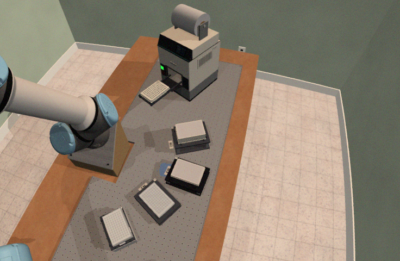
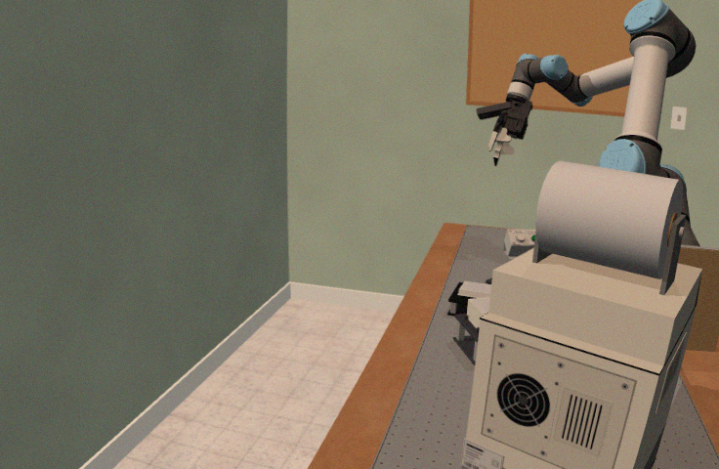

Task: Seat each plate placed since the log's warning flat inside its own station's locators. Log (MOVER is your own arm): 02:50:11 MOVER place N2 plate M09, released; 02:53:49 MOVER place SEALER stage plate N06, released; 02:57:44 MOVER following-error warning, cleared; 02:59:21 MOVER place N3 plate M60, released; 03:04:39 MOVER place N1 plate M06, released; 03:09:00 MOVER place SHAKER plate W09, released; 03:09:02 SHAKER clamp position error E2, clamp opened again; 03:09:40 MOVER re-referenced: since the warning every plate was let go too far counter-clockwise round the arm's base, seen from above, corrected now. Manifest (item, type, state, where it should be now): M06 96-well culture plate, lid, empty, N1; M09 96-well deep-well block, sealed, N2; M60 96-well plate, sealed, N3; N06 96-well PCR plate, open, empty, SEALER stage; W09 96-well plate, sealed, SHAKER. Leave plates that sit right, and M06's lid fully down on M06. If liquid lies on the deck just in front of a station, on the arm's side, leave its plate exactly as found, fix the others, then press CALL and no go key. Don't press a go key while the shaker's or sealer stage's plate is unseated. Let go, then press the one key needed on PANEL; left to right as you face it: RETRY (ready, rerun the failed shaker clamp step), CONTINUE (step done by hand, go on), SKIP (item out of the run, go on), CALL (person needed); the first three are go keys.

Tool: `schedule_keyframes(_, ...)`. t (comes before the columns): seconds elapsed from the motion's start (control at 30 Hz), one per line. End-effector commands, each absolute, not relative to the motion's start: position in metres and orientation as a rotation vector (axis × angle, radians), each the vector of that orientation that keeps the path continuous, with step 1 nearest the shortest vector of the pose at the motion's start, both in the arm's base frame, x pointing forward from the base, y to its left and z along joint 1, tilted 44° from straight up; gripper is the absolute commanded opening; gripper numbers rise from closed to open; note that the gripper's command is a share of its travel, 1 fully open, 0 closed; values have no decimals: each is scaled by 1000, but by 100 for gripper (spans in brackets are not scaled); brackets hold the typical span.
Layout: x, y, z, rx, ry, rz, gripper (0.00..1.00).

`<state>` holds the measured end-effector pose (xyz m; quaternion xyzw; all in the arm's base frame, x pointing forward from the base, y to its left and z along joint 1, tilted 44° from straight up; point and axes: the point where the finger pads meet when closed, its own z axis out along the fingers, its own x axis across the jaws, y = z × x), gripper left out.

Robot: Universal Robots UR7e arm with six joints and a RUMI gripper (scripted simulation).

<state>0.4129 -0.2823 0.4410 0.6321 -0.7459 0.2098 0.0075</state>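
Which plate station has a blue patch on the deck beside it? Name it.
The third station from the sealer, a black base holding a pale plate: a blue patch lies at its arm-side corner. No other station shows one.

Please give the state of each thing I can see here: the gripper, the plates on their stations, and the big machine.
Gripper: open, holding nothing, raised high above the table.
Open grid plate: lying on the machine's stage.
Thick block: on its holder.
Flat white plate: askew on its black holder; blue patch beside it.
Lidded plate: on its holder.
Nearest plate: on its station.
Machine: green light on.
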Motion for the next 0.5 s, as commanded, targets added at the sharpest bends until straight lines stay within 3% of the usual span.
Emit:
schedule_keyframes(0.0,418,-288,462,1974,-2328,676,82)
schedule_keyframes(0.47,426,-300,515,1945,-2297,827,82)
